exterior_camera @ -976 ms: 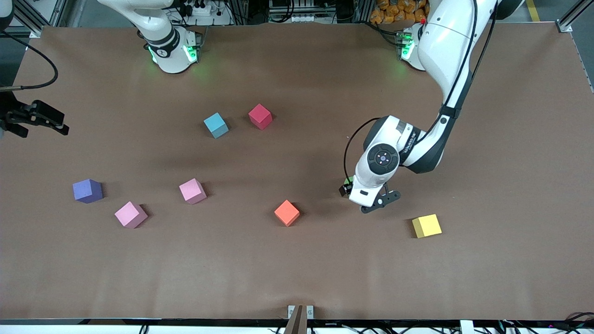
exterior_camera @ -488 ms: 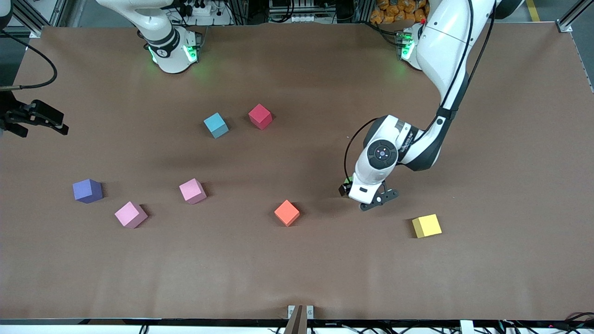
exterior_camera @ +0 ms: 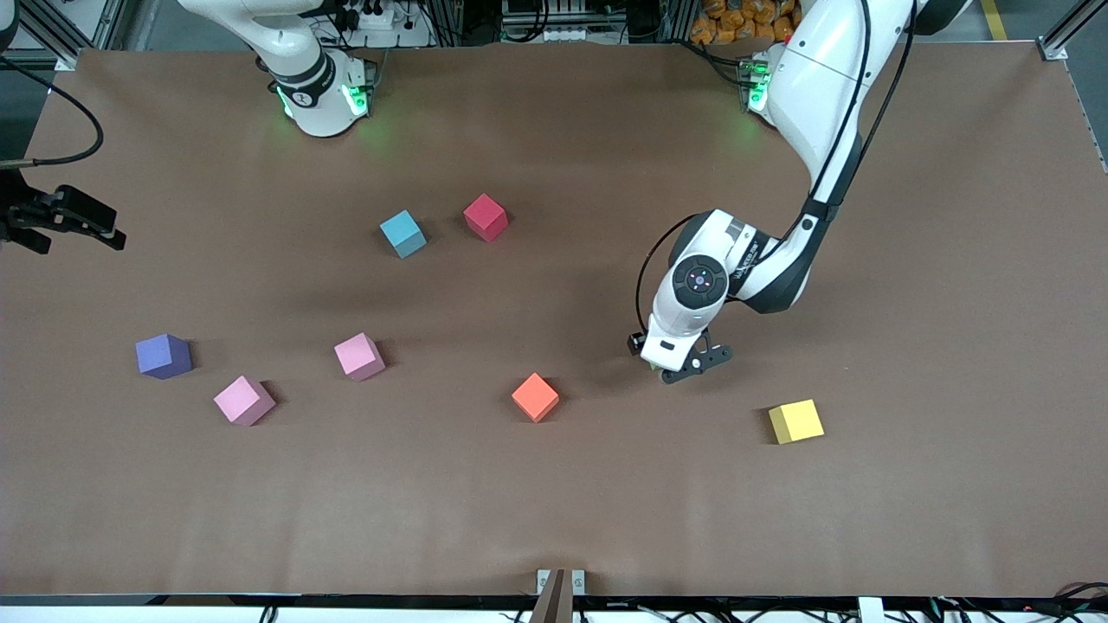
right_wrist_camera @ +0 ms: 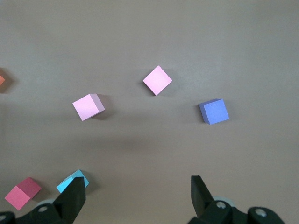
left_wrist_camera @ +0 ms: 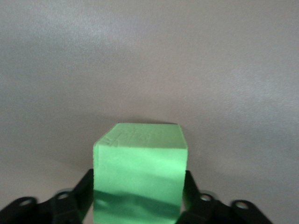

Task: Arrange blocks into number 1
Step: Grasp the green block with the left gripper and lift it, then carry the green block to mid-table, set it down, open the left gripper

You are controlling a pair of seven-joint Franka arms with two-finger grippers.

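Note:
My left gripper (exterior_camera: 680, 369) is low over the table between the orange block (exterior_camera: 535, 397) and the yellow block (exterior_camera: 795, 421). It is starting to close on the green block (left_wrist_camera: 140, 154), one finger at each side. The hand hides almost all of that block in the front view. The light blue block (exterior_camera: 402, 234) and the red block (exterior_camera: 485, 216) lie side by side nearer the robots' bases. Two pink blocks (exterior_camera: 359, 356) (exterior_camera: 243, 400) and the purple block (exterior_camera: 163, 356) lie toward the right arm's end. My right gripper (exterior_camera: 104, 232) waits open at that end, holding nothing.
The brown table mat (exterior_camera: 952, 303) is bare around the yellow block and toward the front camera. A small metal bracket (exterior_camera: 559, 581) sits at the table's front edge. The right wrist view shows the pink blocks (right_wrist_camera: 88, 107) (right_wrist_camera: 157, 80) and the purple block (right_wrist_camera: 214, 111) below it.
The left gripper's fingers have started to close on the green block, and the hand has shifted slightly toward the right arm's end. The right arm has not moved.

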